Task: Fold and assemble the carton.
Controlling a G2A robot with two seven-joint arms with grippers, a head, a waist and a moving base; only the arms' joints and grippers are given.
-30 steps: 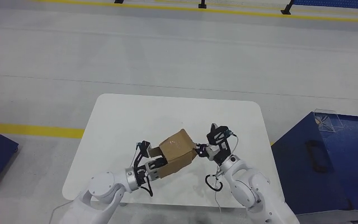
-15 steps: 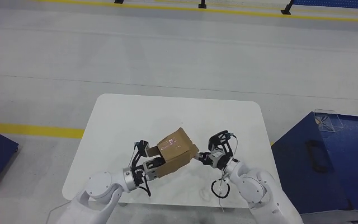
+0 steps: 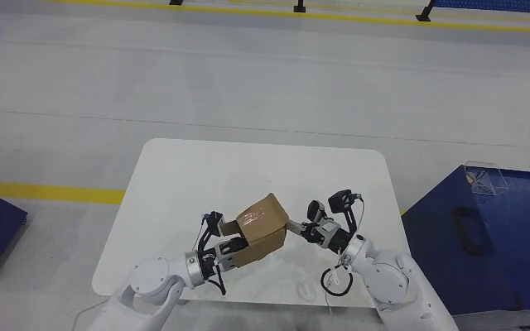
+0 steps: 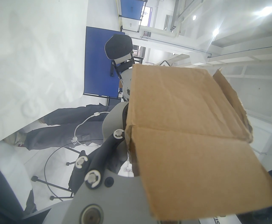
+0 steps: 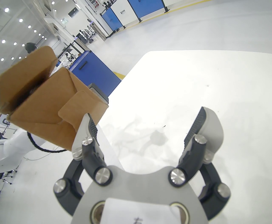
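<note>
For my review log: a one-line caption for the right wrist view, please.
Open right gripper above the white table, one finger beside the brown carton.

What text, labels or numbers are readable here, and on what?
None reads clearly.
Printed mark on the carton: too small.
Label at the base of the right end effector: cut off at the picture's edge.
White panel in the background: its print is blurred.
Wall sign in the left wrist view: too small.
</note>
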